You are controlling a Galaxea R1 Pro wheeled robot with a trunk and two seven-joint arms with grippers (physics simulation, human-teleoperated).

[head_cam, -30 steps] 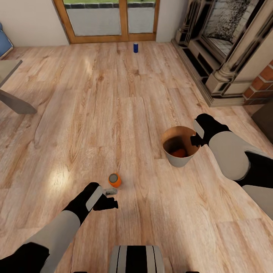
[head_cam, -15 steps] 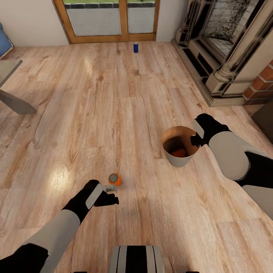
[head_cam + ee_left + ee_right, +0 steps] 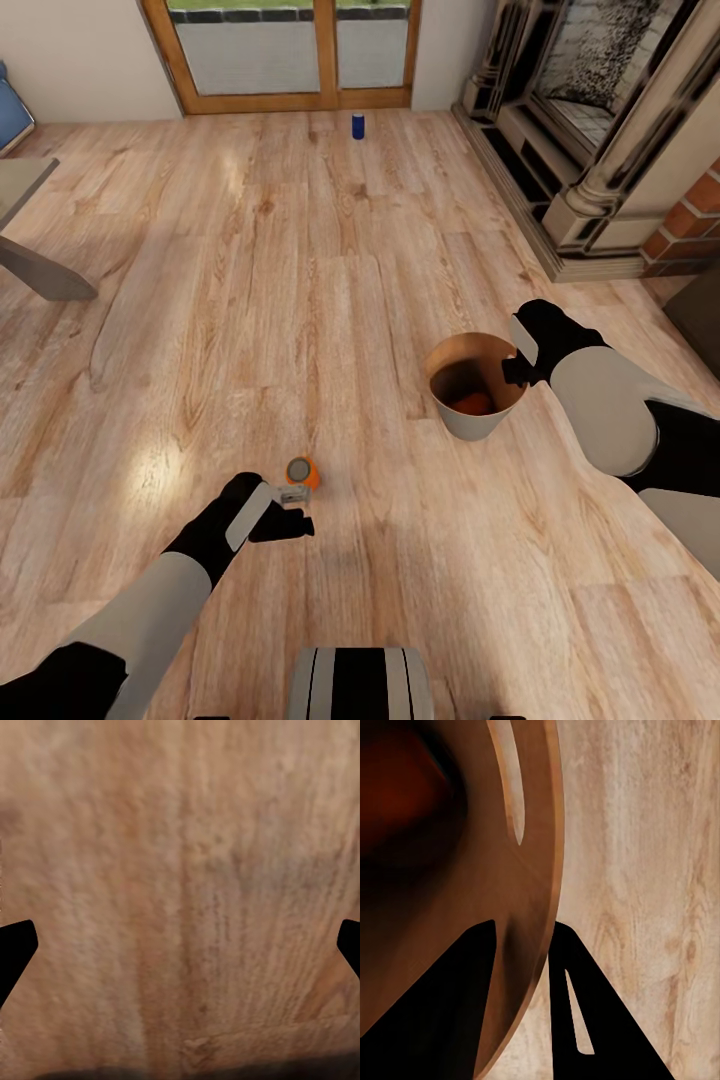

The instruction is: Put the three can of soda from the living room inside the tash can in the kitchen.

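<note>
An orange can of soda (image 3: 301, 472) stands upright on the wood floor. My left gripper (image 3: 292, 507) hovers just in front of it; in the left wrist view the left gripper (image 3: 180, 952) is open, with bare floor between its fingertips (image 3: 15, 949). The pale tash can (image 3: 470, 425) stands on the floor to the right, with a second orange can (image 3: 473, 404) lying inside. My right gripper (image 3: 513, 372) is shut on its rim; in the right wrist view the right gripper (image 3: 521, 1001) straddles the coppery wall of the tash can (image 3: 510, 892). The dark blue can (image 3: 358, 125) stands far off by the door.
A dark ornate fireplace (image 3: 600, 130) and brick wall (image 3: 690, 225) line the right side. A wood-framed glass door (image 3: 290, 50) is at the back. The low table's leg (image 3: 45, 275) and a blue sofa corner (image 3: 10, 110) sit at left. Open floor lies between.
My left gripper has crept a little forward toward the orange can on the floor. The right arm and the tash can have not moved.
</note>
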